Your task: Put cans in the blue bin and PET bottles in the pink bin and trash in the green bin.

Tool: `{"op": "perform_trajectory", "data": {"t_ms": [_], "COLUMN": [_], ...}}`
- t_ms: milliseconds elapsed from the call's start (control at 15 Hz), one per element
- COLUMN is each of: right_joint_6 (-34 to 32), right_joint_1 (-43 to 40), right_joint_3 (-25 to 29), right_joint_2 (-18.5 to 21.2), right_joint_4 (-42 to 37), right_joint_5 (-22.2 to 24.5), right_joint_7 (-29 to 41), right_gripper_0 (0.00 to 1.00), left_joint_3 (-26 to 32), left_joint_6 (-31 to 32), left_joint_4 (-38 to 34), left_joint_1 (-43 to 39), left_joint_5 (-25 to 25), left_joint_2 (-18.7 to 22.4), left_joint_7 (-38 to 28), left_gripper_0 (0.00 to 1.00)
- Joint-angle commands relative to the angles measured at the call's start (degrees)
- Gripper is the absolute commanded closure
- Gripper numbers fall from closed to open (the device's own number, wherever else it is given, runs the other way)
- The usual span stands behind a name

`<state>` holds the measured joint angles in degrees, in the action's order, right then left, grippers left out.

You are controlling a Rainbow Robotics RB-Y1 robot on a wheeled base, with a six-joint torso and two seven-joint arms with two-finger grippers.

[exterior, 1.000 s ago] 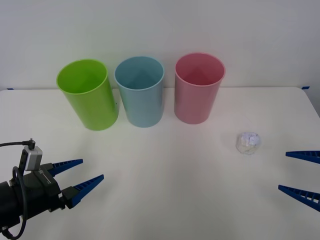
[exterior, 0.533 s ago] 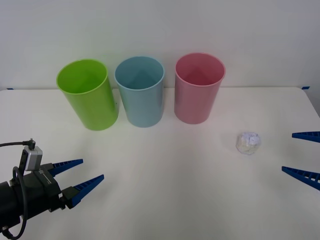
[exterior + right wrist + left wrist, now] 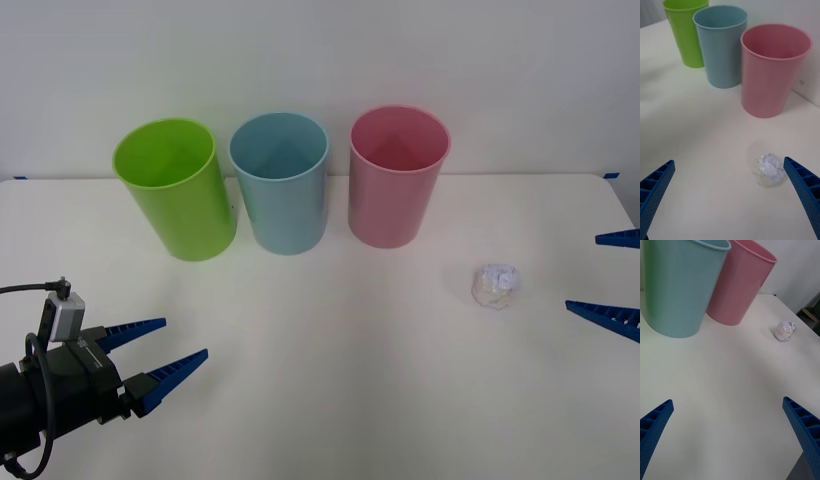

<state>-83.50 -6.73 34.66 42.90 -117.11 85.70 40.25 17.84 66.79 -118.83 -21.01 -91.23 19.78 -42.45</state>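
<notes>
Trash (image 3: 496, 285) near right gripper (image 3: 605, 275)

green bin (image 3: 176, 205) lime | blue bin (image 3: 281, 185) light blue | trash (image 3: 496, 286) whitish (perhaps see-through)

Green bin (image 3: 178, 200), blue bin (image 3: 282, 181), pink bin (image 3: 396, 174): smooth plastic, soft satin sheen, walls unribbed. Trash (image 3: 496, 286): crumpled whitish film or paper, partly see-through, wrinkled, faintly glossy. Table (image 3: 330, 370): matt cream surface, smooth. Left gripper (image 3: 155, 361) and right gripper (image 3: 612, 279): blue ribbed plastic-looking fingers; left wrist housing matt black.
</notes>
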Motion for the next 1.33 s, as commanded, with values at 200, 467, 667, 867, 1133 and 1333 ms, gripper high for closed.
{"op": "perform_trajectory", "data": {"t_ms": [200, 467, 667, 867, 1133, 1333], "right_joint_6": [0.0, -0.09, -0.09, -1.05, -1.05, -1.05], "right_joint_1": [2.34, 4.8, 6.2, 8.58, 14.73, 17.98], "right_joint_3": [-1.17, -4.6, -7.76, -10.66, -16.46, -20.24], "right_joint_2": [2.19, 2.46, 2.46, 2.46, 2.37, 2.37], "right_joint_4": [-1.63, -0.67, -0.32, 0.21, 6.45, 11.72], "right_joint_5": [6.94, 13.88, 19.86, 25.66, 31.46, 32.51], "right_joint_7": [5.01, 6.59, 9.4, 11.78, 14.41, 14.85], "right_gripper_0": [0.0, 0.0, 0.0, 0.0, 0.0, 0.0], "left_joint_3": [0.0, 0.0, 0.0, 0.0, 0.0, 0.0], "left_joint_6": [0.0, 0.0, 0.0, 0.0, 0.0, 0.0], "left_joint_4": [0.0, 0.0, 0.0, 0.0, 0.0, 0.0], "left_joint_1": [0.0, 0.0, 0.0, 0.0, 0.0, 0.0], "left_joint_5": [0.0, 0.0, 0.0, 0.0, 0.0, 0.0], "left_joint_2": [0.0, 0.0, 0.0, 0.0, 0.0, 0.0], "left_joint_7": [0.0, 0.0, 0.0, 0.0, 0.0, 0.0], "left_gripper_0": [0.0, 0.0, 0.0, 0.0, 0.0, 0.0]}}
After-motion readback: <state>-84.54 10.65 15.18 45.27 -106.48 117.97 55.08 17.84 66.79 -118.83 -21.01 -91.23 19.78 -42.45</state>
